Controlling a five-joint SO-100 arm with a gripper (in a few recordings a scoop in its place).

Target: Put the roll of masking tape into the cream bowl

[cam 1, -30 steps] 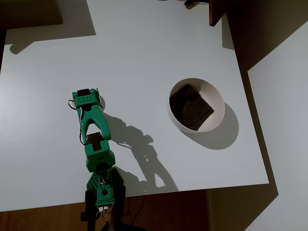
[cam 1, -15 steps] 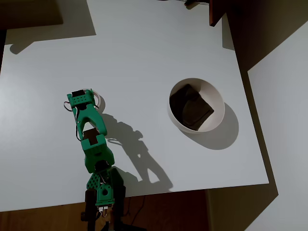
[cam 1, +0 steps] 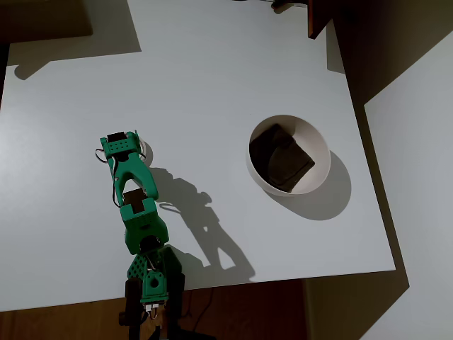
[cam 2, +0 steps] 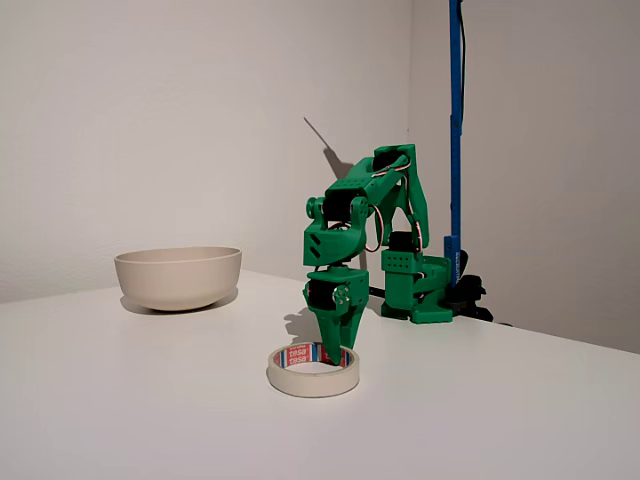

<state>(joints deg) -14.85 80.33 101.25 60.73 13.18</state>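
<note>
1. From my station I see the green plastic arm (cam 2: 365,215) bent over the white table (cam 1: 212,78), its two-finger gripper (cam 2: 336,352) pointing straight down.
2. In the fixed view one of the gripper's tips reaches into the wide hole of the small cream-white roll of masking tape (cam 2: 313,371) and the other stands outside it, near the roll's far rim. The roll lies flat on the table, its reddish printed core showing.
3. I cannot tell how the jaws stand: the fingers taper to a single narrow point in the fixed view, and the arm's head covers them from above.
4. In the overhead view only a thin arc of the roll (cam 1: 146,150) peeks out to the right of the arm's green head (cam 1: 120,146).
5. The large round cream bowl (cam 1: 322,159) sits well apart from the roll, toward the right side of the table in the overhead view, with a dark brown squarish patch (cam 1: 282,157) at its bottom.
6. In the fixed view the bowl (cam 2: 178,277) stands upright at the left, behind the roll.
</note>
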